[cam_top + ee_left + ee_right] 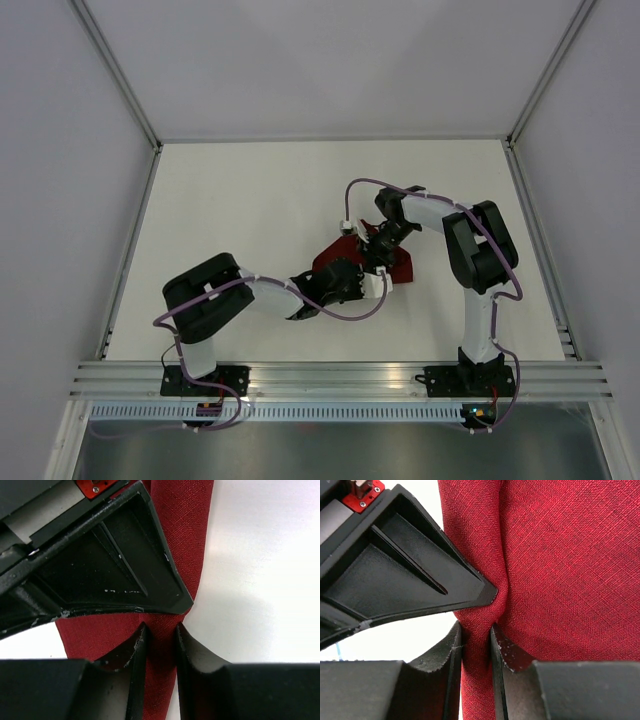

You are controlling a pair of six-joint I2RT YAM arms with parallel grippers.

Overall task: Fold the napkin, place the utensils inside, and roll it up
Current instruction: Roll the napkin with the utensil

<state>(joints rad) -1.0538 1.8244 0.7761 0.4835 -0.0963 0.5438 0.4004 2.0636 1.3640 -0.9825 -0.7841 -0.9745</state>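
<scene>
Left fingers pinch a narrow ridge of the napkin. Right fingers pinch another raised fold, just beside the left pair. Napkin lies bunched under both, mid white tabletop.

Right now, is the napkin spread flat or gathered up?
Gathered up, not flat. The napkin shows from above as a small patch, and each wrist view shows a ridge of it pinched between jaws.
</scene>
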